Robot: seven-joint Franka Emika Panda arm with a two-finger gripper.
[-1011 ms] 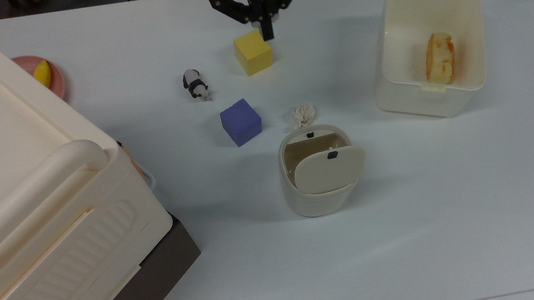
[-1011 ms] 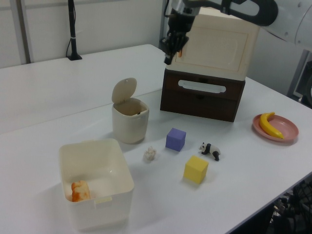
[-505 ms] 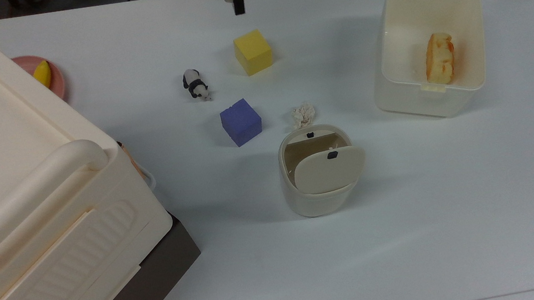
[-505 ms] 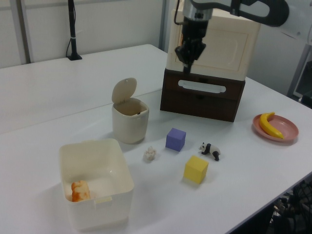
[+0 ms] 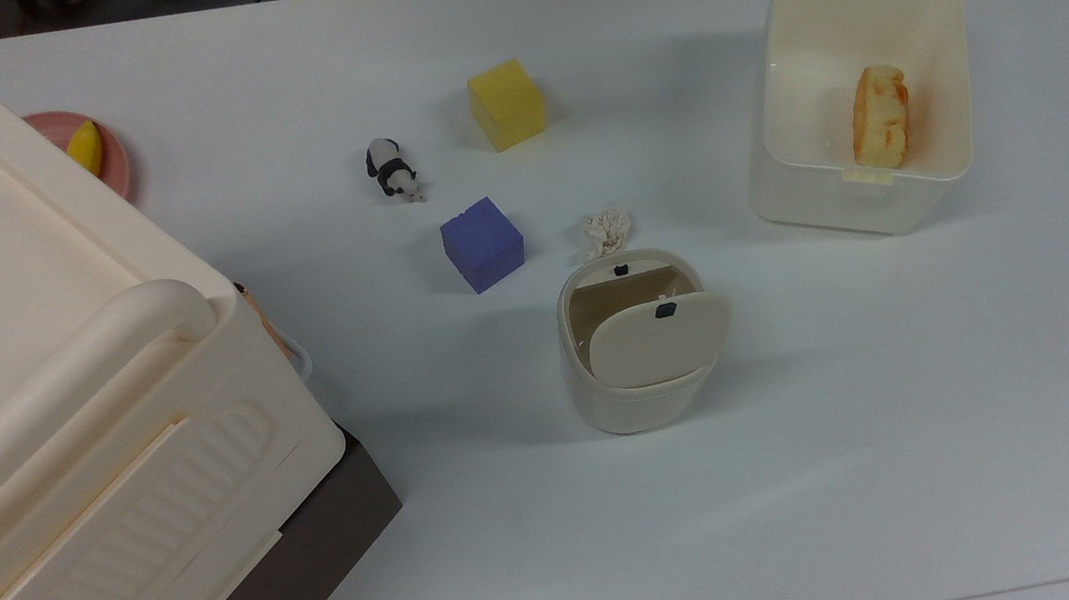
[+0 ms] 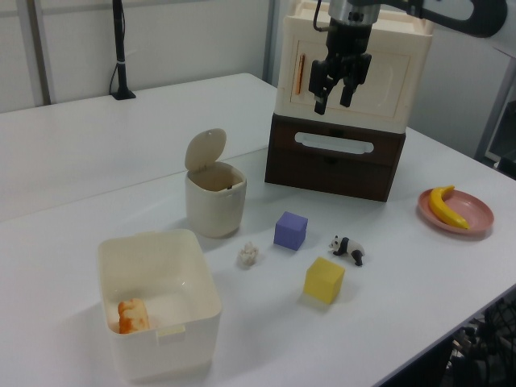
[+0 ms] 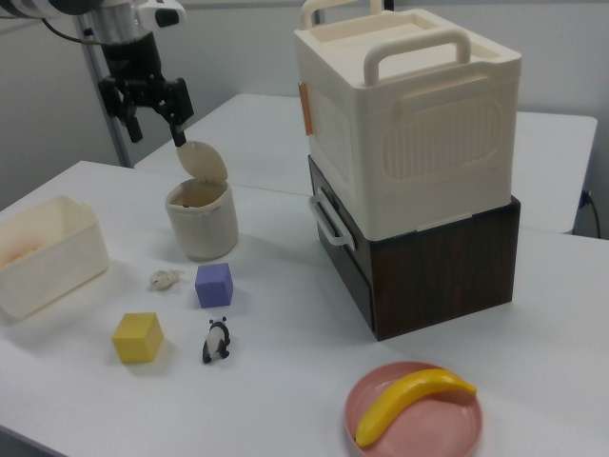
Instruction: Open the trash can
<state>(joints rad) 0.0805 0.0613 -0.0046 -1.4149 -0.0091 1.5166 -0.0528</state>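
The top view looks straight down on the worktop (image 5: 915,458), while the left and right views look obliquely from opposite sides, all sharing the trash can (image 5: 636,349) at centre, the storage box (image 5: 52,395) at 9 o'clock in the top view.

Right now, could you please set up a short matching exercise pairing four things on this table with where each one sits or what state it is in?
Things:
1. trash can
2. banana
3. bread slice
4. gripper

States or places:
A. on the pink plate
B. lid raised
C. open, holding nothing
D. inside the cream tub

Pairs: 1-B, 2-A, 3-D, 4-C

Cubes — yellow cube (image 5: 506,103), purple cube (image 5: 482,244)
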